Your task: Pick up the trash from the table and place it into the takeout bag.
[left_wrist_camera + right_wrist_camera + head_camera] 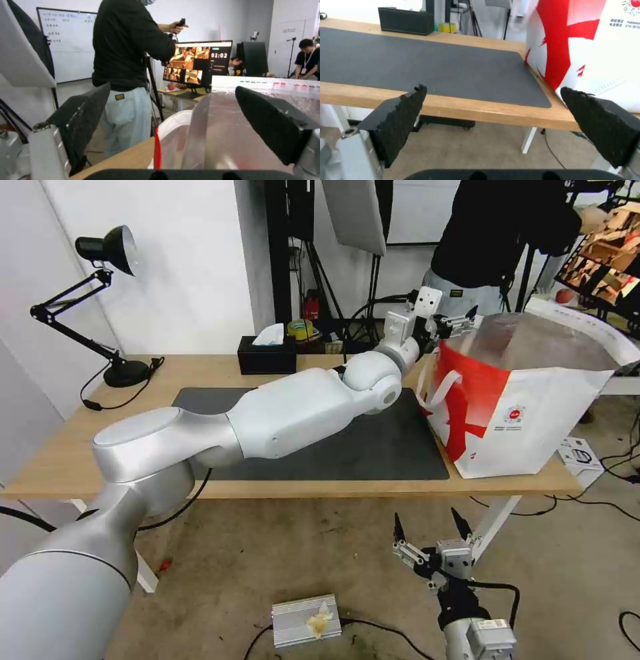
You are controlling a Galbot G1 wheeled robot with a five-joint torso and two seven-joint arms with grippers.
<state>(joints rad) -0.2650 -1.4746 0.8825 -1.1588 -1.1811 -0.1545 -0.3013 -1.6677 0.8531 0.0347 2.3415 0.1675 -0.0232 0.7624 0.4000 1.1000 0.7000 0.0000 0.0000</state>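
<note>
The takeout bag, white with a red panel and foil lining, stands open on the right end of the table. My left arm reaches across the dark grey mat. Its gripper hovers open at the bag's left top rim, nothing between the fingers. My right gripper is held open a little above and in front of the table's front edge, facing the mat and the bag; its opening holds nothing. The trash is on the metal box on the floor.
A black tissue box sits at the table's back edge, and a black desk lamp stands at the far left. A person stands just behind the table near the bag. A metal box and cables lie on the floor.
</note>
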